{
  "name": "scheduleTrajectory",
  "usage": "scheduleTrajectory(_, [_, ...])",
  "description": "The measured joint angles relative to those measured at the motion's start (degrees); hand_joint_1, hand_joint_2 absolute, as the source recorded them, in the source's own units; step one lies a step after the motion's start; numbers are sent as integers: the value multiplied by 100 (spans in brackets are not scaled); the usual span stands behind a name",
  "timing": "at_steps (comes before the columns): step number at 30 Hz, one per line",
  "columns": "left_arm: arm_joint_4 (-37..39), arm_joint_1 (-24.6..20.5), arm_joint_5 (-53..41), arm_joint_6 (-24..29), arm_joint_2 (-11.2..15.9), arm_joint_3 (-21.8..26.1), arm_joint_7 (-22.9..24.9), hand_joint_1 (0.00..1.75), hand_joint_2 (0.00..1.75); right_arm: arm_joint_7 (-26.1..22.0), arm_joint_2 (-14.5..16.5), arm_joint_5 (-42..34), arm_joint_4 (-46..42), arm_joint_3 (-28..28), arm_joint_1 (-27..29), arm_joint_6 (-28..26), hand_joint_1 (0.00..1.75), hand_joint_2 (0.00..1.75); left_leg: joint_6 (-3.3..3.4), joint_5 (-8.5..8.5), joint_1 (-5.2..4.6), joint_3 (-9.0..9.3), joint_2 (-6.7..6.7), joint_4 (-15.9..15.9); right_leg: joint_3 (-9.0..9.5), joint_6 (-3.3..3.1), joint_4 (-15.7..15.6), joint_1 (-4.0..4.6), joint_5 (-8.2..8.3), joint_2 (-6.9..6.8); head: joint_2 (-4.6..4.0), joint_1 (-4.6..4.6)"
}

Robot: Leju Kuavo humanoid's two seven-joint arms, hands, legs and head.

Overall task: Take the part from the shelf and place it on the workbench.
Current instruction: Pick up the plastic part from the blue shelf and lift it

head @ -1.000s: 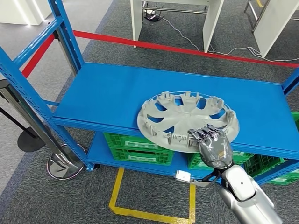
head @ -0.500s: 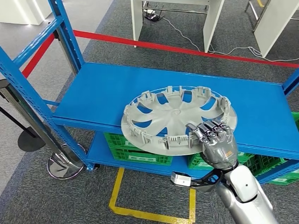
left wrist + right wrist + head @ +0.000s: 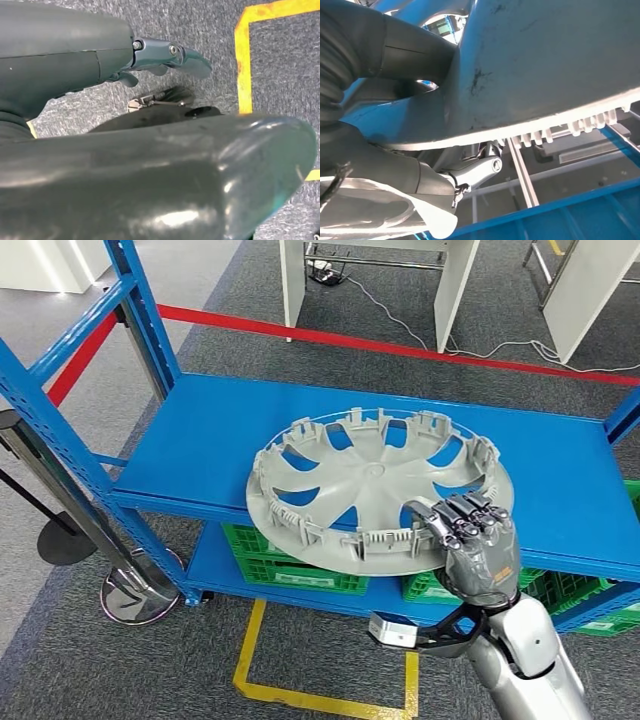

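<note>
Right hand [image 3: 478,552] grasps the near rim of the round grey plastic hubcap [image 3: 373,495], fingers [image 3: 462,520] curled over the notched edge, so it's tilted up, far side above the blue metal shelf [image 3: 226,445]. Thin, ribbed, spoked with cutouts; likely flexes. Left hand [image 3: 171,52]: empty.

Crates: green [image 3: 298,558], under the blue deck.
Barrier belt: red line. Floor tape: yellow outline [image 3: 253,660].
Cables: across grey carpet [image 3: 483,348].

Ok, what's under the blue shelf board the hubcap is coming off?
Green crates sit on the lower level beneath the blue shelf board. The hubcap, gripped by the right hand, and the board itself hide most of them, so their contents can't be seen.
</note>
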Motion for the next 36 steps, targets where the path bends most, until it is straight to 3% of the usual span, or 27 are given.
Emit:
scheduleTrajectory(15, [20,-18,71,291,-91,-2,55,0,0,-411,227,-285,-288,-305,33,2,175,175,0,0,2,0,0,-1,-1,0,0,1,0,1,0,0])
scheduleTrajectory(26, [-409,-28,-263,803,37,-8,160,0,0,-737,480,-441,-458,-605,148,2,175,175,0,0,1,-2,0,0,-1,0,-3,1,0,0,0,-1])
scheduleTrajectory(36, [-617,-40,-286,957,108,-11,219,0,0,-729,603,-469,-576,-764,168,2,175,175,0,0,1,-2,0,-1,0,0,-3,1,0,1,0,0])
